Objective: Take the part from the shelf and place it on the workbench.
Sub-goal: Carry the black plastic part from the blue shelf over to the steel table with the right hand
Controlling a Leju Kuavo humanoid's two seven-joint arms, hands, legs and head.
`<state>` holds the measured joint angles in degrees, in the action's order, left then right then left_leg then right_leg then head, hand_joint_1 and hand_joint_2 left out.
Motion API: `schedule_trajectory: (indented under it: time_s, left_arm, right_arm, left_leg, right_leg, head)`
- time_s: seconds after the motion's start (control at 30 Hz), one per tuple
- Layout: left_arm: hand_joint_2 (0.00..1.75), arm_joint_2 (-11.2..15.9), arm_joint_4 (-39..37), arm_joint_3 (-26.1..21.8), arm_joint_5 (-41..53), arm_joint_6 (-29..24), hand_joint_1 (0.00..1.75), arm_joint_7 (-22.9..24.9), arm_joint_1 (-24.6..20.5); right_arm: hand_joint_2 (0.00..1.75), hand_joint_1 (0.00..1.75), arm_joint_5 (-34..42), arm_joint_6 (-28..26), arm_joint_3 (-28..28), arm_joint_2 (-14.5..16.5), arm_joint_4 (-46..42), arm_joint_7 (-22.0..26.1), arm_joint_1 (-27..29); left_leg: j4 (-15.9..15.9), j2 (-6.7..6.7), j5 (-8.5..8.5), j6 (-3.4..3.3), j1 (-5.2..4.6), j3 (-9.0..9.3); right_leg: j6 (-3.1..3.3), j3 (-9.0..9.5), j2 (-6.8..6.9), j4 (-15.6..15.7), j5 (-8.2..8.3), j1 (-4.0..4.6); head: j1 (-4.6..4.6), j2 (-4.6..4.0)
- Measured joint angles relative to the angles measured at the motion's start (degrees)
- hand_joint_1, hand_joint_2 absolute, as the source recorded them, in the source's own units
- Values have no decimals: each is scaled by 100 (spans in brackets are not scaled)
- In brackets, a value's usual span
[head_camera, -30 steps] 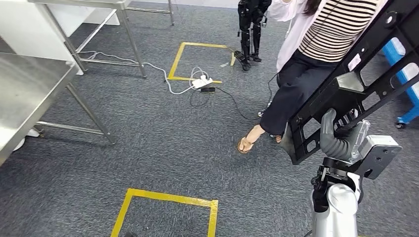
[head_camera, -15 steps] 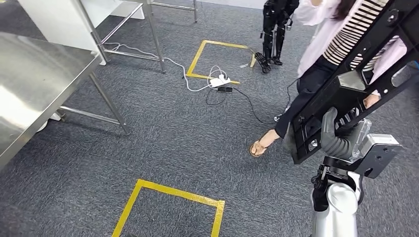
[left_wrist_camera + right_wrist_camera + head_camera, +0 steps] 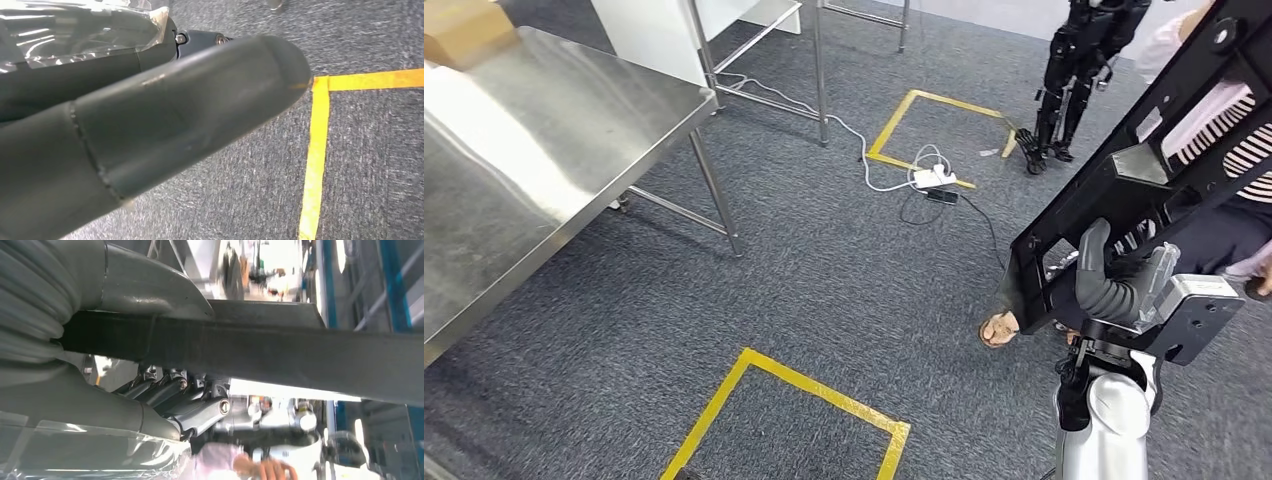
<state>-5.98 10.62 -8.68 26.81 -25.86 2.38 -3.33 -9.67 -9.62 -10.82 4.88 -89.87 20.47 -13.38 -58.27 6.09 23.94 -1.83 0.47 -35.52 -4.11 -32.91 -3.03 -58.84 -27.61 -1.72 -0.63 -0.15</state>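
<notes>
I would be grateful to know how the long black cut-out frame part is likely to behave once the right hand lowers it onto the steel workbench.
The long black cut-out frame part looks rigid, so it probably won't flex. The right hand grips near its lower end, so it may lever and tilt. On the smooth steel workbench it may well slide.

Floor: grey carpet (image 3: 824, 290), marked with two yellow tape squares, one near (image 3: 799, 420) and one farther off (image 3: 939, 130).
Power strip: white (image 3: 931, 177), lying at the edge of the farther square, its white cable (image 3: 824, 110) trailing away under the table legs, a black cable (image 3: 984, 215) curling beside it.
Box: brown cardboard (image 3: 464, 30) at the far corner of the steel tabletop.
Person: in a striped top (image 3: 1249, 150) and dark trousers, one sandalled foot (image 3: 1001, 328) on the carpet.
Second robot: black legs (image 3: 1069, 75) standing beyond the farther square.
</notes>
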Motion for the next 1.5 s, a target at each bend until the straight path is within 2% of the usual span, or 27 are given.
schedule_trajectory:
  time_s: [0.03, 0.1, 0.13, 0.2, 0.27, 0.33, 0.37, 0.43, 0.5, 0.57, 0.63, 0.7, 0.77, 0.83, 0.87, 0.9, 0.97, 1.0, 1.07, 1.13, 1.17, 1.23, 1.3, 1.37, 1.4, 1.43, 1.5]
  left_arm:
    - [0, 2, 0, -4, -1, 0, 0, 0, 4]
    - [0, 5, 0, -17, -3, 0, 0, -1, 24]
    - [0, 9, 0, -24, -5, 0, 0, -2, 34]
    - [0, 14, 0, -31, -16, 0, 0, -3, 32]
    - [0, 10, 0, -41, -46, 0, 0, -8, 9]
    - [0, 7, 0, -65, -86, 0, 0, -14, 2]
    - [0, 6, 0, -81, -97, 0, 0, -15, 6]
    - [0, 11, 1, -115, -107, 0, 0, -16, 9]
    - [0, 17, 3, -138, -115, -1, 0, -24, -11]
    - [0, 21, 4, -157, -137, -4, 0, -37, -34]
    - [0, 20, 4, -184, -172, -6, 0, -49, -35]
    - [0, 14, 4, -228, -212, -11, 0, -67, -35]
    - [0, 13, 4, -280, -237, -17, 0, -90, -50]
    - [0, 11, 4, -309, -246, -17, 0, -101, -58]
    - [0, 7, 4, -315, -253, -17, 0, -103, -53]
    - [0, 3, 3, -319, -262, -17, 0, -104, -46]
    - [0, -1, 3, -321, -275, -18, 0, -115, -39]
    - [0, -1, 4, -322, -279, -19, 0, -126, -41]
    - [0, 3, 4, -329, -287, -22, 0, -157, -35]
    - [0, 7, 4, -350, -290, -25, 0, -185, -7]
    - [0, 8, 4, -366, -290, -24, 0, -193, 10]
    - [0, 7, 4, -396, -289, -23, 0, -202, 18]
    - [0, 2, 4, -407, -286, -21, 0, -209, -3]
    - [0, 1, 4, -409, -282, -14, 0, -212, -16]
    - [0, 1, 4, -410, -281, -9, 0, -212, -16]
    - [0, 3, 4, -411, -280, -4, 0, -212, -18]
    - [0, 9, 5, -414, -280, 10, 0, -214, -36]
  right_arm:
    - [175, 175, -1, 1, -1, 2, 4, -2, -7]
    - [175, 175, 0, 2, -3, 8, 10, -6, -29]
    - [175, 175, 2, 2, -3, 13, 13, -8, -50]
    - [175, 175, 3, 2, -9, 26, 14, -7, -91]
    - [175, 175, 1, 2, -13, 33, 21, -7, -109]
    - [175, 175, 1, 2, -12, 35, 36, -10, -116]
    - [175, 175, 1, 2, -12, 36, 41, -11, -120]
    - [175, 175, 1, 2, -13, 39, 45, -12, -135]
    - [175, 175, 1, 2, -13, 43, 45, -12, -170]
    - [175, 175, 1, 2, -14, 44, 48, -12, -211]
    - [175, 175, 3, 7, -19, 45, 56, -14, -249]
    - [175, 175, 15, 24, -21, 42, 79, -19, -301]
    - [175, 175, 29, 48, -19, 32, 123, -22, -346]
    - [175, 175, 35, 62, -20, 20, 181, -24, -358]
    - [175, 175, 36, 65, -20, 16, 206, -25, -361]
    - [175, 175, 38, 67, -20, 15, 228, -25, -368]
    - [175, 175, 40, 68, -20, 15, 257, -25, -402]
    - [175, 175, 42, 69, -21, 15, 269, -25, -424]
    - [175, 175, 42, 76, -28, 17, 295, -25, -453]
    - [175, 175, 42, 85, -41, 25, 324, -25, -470]
    - [175, 175, 42, 88, -44, 31, 336, -26, -485]
    - [175, 175, 40, 92, -50, 38, 347, -21, -517]
    - [175, 175, 36, 97, -52, 40, 360, 3, -524]
    - [175, 175, 26, 98, -54, 39, 385, 40, -521]
    - [175, 175, 21, 98, -56, 40, 396, 56, -522]
    - [175, 175, 19, 98, -57, 42, 403, 66, -524]
    - [175, 175, 19, 91, -61, 51, 409, 74, -541]
  left_leg:
    - [2, 45, -15, 38, -3, -24]
    - [24, 131, -53, 112, 3, -63]
    - [7, 105, -39, 141, 6, -85]
    - [-299, -145, 164, 183, 3, -236]
    - [-1028, -455, 546, 211, 6, -572]
    - [-1639, -554, 759, 228, 13, -847]
    - [-1660, -572, 721, 229, 14, -840]
    - [-1072, -662, 418, 208, 12, -488]
    - [-320, -898, 198, 156, -18, -69]
    - [-45, -984, 168, 105, -59, 57]
    - [-17, -852, 132, 45, -59, 50]
    - [31, -740, 82, -34, -30, 69]
    - [49, -618, 50, -85, -14, 71]
    - [45, -463, 40, -97, -10, 60]
    - [42, -379, 37, -95, -6, 57]
    - [38, -293, 35, -89, 0, 59]
    - [26, -144, 31, -57, 15, 60]
    - [11, -80, 31, -26, 9, 49]
    - [2, 3, 17, 44, -7, 10]
    - [14, 56, -5, 105, 8, -19]
    - [-8, 8, 14, 131, 19, -42]
    - [-337, -245, 225, 173, 27, -205]
    - [-1094, -504, 593, 202, 27, -560]
    - [-1657, -561, 763, 210, 31, -833]
    - [-1633, -565, 695, 201, 30, -821]
    - [-1375, -567, 536, 181, 29, -686]
    - [-559, -596, 209, 112, 10, -249]
  right_leg:
    - [39, 24, -40, 73, 21, 9]
    - [124, 14, 61, 76, 56, 21]
    - [160, 16, 110, 87, 73, 11]
    - [255, 25, 228, 112, 96, -13]
    - [332, 23, 358, 113, 94, 28]
    - [358, 19, 500, 112, 89, 63]
    - [361, 18, 567, 111, 86, 71]
    - [359, 23, 686, 108, 85, 78]
    - [344, 23, 781, 103, 76, 117]
    - [314, 24, 872, 102, 67, 162]
    - [266, 24, 942, 99, 50, 177]
    - [239, -63, 765, -113, -86, 159]
    - [263, -354, 474, -761, -390, 121]
    - [254, -678, 364, -1442, -622, 98]
    - [218, -723, 349, -1537, -622, 86]
    - [165, -656, 333, -1400, -529, 68]
    - [55, -294, 209, -637, -215, 5]
    - [37, -134, 128, -274, -90, -12]
    - [77, 12, 29, 63, 8, -17]
    - [149, 24, 75, 70, 40, -9]
    - [179, 26, 98, 76, 56, -14]
    - [271, 32, 148, 91, 77, -22]
    - [335, 29, 205, 91, 74, 17]
    - [347, 26, 263, 90, 69, 48]
    - [349, 26, 284, 89, 68, 56]
    - [348, 30, 299, 89, 67, 63]
    - [343, 32, 317, 86, 63, 90]
  head:
    - [7, 0]
    - [19, 0]
    - [21, 0]
    - [64, 0]
    - [108, 0]
    - [109, 0]
    - [110, 0]
    - [111, 0]
    - [107, 0]
    - [91, 0]
    - [82, 0]
    - [72, -1]
    - [59, -1]
    - [58, 0]
    - [57, 0]
    - [57, 0]
    - [52, -1]
    - [51, -1]
    - [55, -1]
    - [61, 0]
    - [61, 0]
    - [97, 0]
    - [134, 0]
    - [134, 0]
    - [136, 0]
    - [135, 0]
    - [135, 0]
